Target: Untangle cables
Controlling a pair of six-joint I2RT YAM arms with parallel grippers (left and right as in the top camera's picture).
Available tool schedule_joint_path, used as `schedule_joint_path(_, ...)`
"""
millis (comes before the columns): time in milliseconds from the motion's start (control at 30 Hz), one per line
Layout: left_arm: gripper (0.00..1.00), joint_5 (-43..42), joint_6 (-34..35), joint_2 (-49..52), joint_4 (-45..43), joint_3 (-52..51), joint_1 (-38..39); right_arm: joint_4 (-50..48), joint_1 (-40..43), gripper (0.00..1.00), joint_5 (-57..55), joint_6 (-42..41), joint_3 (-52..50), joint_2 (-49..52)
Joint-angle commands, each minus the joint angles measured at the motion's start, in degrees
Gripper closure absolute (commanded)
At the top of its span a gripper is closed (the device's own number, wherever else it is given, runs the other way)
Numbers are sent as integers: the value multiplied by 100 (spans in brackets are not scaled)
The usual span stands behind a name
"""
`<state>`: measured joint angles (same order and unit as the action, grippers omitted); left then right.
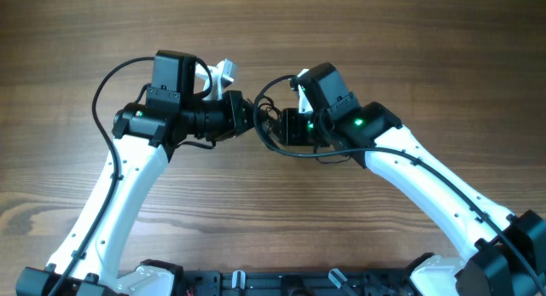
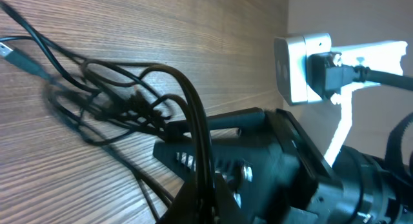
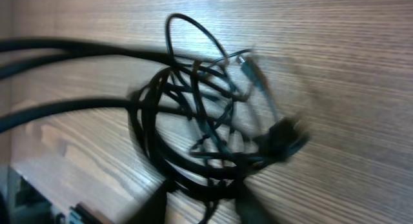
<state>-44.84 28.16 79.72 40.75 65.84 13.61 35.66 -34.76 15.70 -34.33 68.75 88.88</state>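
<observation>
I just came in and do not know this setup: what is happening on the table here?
Two robot arms meet over a knot of thin dark cables in the middle of the wooden table. The left fingers are shut on some strands. The right fingers sit close against the bundle, but it is unclear whether they grip it. The cables are still tangled.

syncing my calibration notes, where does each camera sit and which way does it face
Overhead: above the table, looking straight down; both arms show, left gripper and right gripper flanking the cables.
Left wrist: on the left arm, looking low across the table at the cables; the right gripper fills the lower right.
Right wrist: on the right arm, looking down at the blurred tangle; its fingers edge the bottom.
Shared: all three see the tangle.
</observation>
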Motion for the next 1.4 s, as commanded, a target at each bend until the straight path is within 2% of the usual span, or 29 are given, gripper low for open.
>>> schedule_joint_path(0, 96, -273, -118, 33, 44, 48, 15, 48, 7, 95, -400, 142, 13, 81)
schedule_joint_path(200, 96, -46, -247, 33, 105, 48, 11, 44, 9, 95, -413, 133, 39, 57)
schedule_joint_path(300, 96, 1410, -144, 33, 452, 48, 13, 46, 59, 95, -391, 133, 164, -120)
schedule_joint_path(400, 96, 3475, 577, 35, 1058, 48, 11, 46, 144, 95, -391, 133, 334, -553)
schedule_joint_path(467, 96, 4188, 885, 35, 1329, 48, 11, 48, 221, 95, -391, 136, 457, -879)
schedule_joint_path(667, 96, 4387, 901, 35, 1419, 48, 11, -195, 293, 95, -511, 136, 675, -1976)
schedule_joint_path(800, 92, 4387, 986, 35, 1390, 48, 11, -308, 293, 95, -909, 131, 675, -2579)
schedule_joint_path(900, 91, 4387, 986, 35, 1368, 48, 11, -114, 291, 95, -1644, 79, 675, -2863)
schedule_joint_path(1033, 96, 4385, 986, 35, 1377, 48, 11, 688, 293, 95, -3104, -758, 673, -2798)
schedule_joint_path(1067, 96, 4385, 986, 35, 1375, 48, 13, 901, 293, 91, -3407, -986, 673, -2736)
schedule_joint_path(1133, 96, 4385, 986, 35, 1377, 48, 11, 1279, 293, 71, -3891, -1331, 673, -2583)
schedule_joint_path(1233, 96, 4385, 988, 35, 1377, 48, 11, 1613, 293, 66, -4183, -1434, 673, -2308)
schedule_joint_path(1333, 96, 4205, 1027, 35, 1342, 48, 11, 1633, 291, 40, -3602, -1331, 673, -1941)
schedule_joint_path(1367, 96, 3976, 1019, 35, 1272, 48, 13, 1604, 291, 36, -3311, -1239, 673, -1838)
